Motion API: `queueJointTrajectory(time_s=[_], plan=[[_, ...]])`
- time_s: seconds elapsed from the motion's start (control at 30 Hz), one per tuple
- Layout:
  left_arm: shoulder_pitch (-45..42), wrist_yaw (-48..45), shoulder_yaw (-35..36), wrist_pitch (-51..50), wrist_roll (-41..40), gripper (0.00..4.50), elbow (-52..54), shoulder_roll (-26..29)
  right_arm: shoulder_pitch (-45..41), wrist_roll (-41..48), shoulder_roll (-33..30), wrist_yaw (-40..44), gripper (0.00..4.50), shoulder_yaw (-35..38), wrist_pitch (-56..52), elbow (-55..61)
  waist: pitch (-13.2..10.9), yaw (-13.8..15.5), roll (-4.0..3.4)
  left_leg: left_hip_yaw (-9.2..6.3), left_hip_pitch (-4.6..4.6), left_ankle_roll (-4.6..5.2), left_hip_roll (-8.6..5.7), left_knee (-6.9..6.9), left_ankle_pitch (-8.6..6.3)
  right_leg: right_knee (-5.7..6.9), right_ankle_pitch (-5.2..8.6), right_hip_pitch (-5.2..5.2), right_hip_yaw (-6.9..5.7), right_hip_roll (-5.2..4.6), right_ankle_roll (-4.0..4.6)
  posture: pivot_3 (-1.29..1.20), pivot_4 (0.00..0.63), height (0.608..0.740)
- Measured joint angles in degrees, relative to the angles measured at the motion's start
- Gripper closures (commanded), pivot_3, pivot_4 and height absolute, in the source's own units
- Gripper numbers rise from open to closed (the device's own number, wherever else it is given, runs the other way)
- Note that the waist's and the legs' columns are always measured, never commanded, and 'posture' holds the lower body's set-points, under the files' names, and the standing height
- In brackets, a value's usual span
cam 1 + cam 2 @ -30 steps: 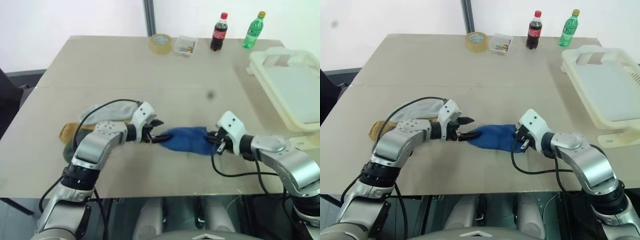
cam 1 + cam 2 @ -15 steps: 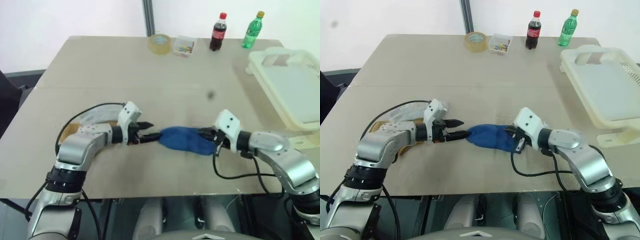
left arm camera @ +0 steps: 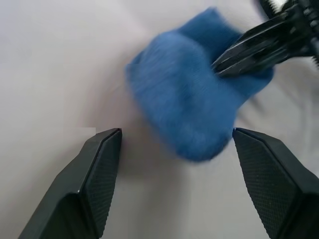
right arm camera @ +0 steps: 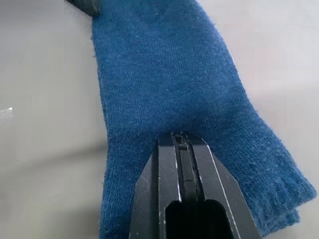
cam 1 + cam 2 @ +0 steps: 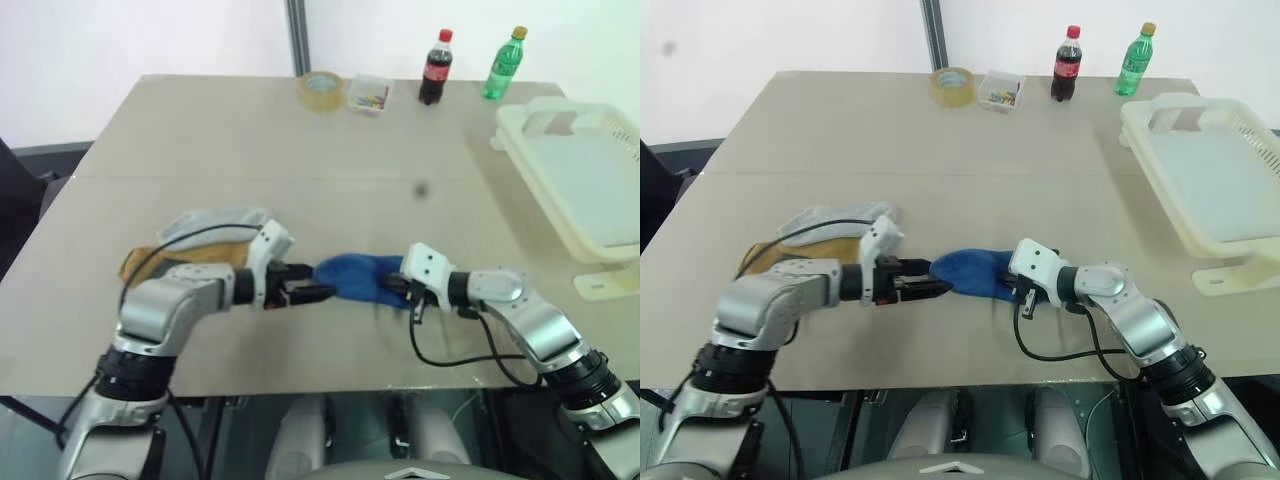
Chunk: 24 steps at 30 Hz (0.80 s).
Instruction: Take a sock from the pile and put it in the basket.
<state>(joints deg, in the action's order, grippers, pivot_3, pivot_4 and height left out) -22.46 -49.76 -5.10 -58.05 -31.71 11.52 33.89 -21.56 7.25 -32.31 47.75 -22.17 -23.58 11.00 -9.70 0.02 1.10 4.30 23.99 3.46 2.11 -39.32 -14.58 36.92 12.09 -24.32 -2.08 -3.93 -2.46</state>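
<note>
Change: both arms have drawn in toward the near table edge, and the right gripper (image 4: 180,144) has closed since a second ago.
Sock: the blue knitted sock (image 5: 360,279) lies on the beige table (image 5: 300,140), between the grippers.
Right gripper: fingers pressed together on the sock's cuff end.
Left gripper (image 3: 174,137): jaws spread wide, holding nothing, at the sock's left end.
Pile: the remaining grey and mustard socks (image 5: 205,238) sit left.
Basket: the cream slotted plastic basket (image 5: 575,170) stands far right.

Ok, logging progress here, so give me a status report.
Left claw open at one end of blue sock. Right claw shut, fingertips on sock's other end. Sock lies on table; basket far right. Nothing in the way.
</note>
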Motion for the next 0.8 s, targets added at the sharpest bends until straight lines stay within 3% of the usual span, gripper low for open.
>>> queueJointTrajectory(time_s=[0.57, 0.8], plan=[[-7.6, -1.9, -5.1, -1.5, -5.5, 0.73, 1.1, -7.1, 6.3, 3.0, -2.3, -0.9, 4.47, 6.7, -8.0, 10.1, 0.0, 0.8, -0.02, -0.02, -0.14, 0.01, 0.0, 0.02, -0.01, -0.02, 0.01, 0.15, 0.0, 0.02, 0.01, 0.0, 0.15, 0.74], [-10.2, -2.5, -9.4, -0.3, -5.4, 0.73, -4.1, -13.3, 10.7, 6.1, -4.8, -1.2, 4.47, 11.0, -12.4, 17.3, 0.0, 0.9, -0.02, -0.04, -0.13, 0.04, -0.02, 0.01, -0.02, -0.09, 0.01, 0.19, -0.01, 0.0, 0.0, 0.0, 0.15, 0.74]])
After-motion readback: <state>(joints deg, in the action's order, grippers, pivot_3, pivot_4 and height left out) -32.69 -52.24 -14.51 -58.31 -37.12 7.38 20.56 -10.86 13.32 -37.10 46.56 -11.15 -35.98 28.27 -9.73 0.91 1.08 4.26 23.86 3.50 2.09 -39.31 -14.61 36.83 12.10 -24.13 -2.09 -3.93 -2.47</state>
